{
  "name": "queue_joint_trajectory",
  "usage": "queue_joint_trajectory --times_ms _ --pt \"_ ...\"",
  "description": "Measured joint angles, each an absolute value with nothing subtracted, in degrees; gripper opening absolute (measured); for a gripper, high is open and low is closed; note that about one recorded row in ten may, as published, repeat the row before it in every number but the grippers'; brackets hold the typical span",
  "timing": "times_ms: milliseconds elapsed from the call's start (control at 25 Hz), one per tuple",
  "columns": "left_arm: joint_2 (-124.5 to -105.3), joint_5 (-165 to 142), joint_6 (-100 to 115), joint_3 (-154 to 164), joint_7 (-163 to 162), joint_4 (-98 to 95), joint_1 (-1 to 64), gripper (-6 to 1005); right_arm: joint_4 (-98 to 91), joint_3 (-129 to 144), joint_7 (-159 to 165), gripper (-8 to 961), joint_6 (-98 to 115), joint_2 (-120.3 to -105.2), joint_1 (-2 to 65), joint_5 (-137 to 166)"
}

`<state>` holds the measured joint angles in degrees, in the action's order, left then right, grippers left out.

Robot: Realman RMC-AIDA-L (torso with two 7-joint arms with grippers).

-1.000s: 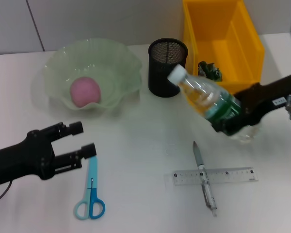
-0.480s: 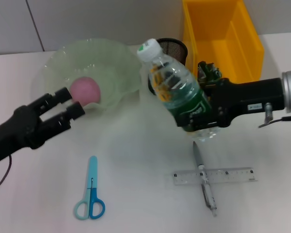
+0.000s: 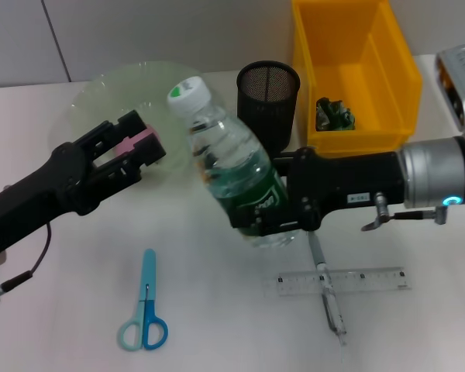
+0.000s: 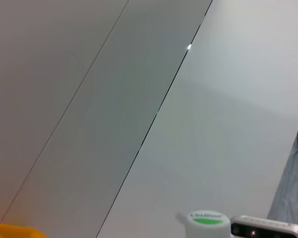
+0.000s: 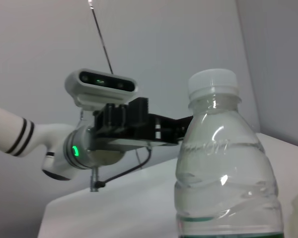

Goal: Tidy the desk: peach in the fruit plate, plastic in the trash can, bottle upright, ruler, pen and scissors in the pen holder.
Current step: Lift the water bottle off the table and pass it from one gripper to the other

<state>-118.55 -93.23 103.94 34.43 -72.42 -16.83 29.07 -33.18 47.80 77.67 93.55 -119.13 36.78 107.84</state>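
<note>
You are righting the bottle, clamped low in the right end effector above the tabletop; hold it up for the left one to grasp. Left end effector, fingers apart, is hovering alongside.

Pen lies across ruler (scissors well left).

You were looking at a lab or test room dressed up as an office desk. The plain white table stood against bare grey wall panels with only seams between them. The desk things were office stock: a black mesh pen holder, a clear ruler, a pen and blue scissors. A yellow plastic bin of the workshop sort served as the trash can.
</note>
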Motion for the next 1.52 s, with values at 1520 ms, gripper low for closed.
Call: queue_joint_trajectory --times_ms 1520 --pt "-118.83 -92.82 105.39 34.95 -65.62 -12.48 32.31 765 -25.31 50.85 72.76 789 92.98 -119.44 39.24 104.05"
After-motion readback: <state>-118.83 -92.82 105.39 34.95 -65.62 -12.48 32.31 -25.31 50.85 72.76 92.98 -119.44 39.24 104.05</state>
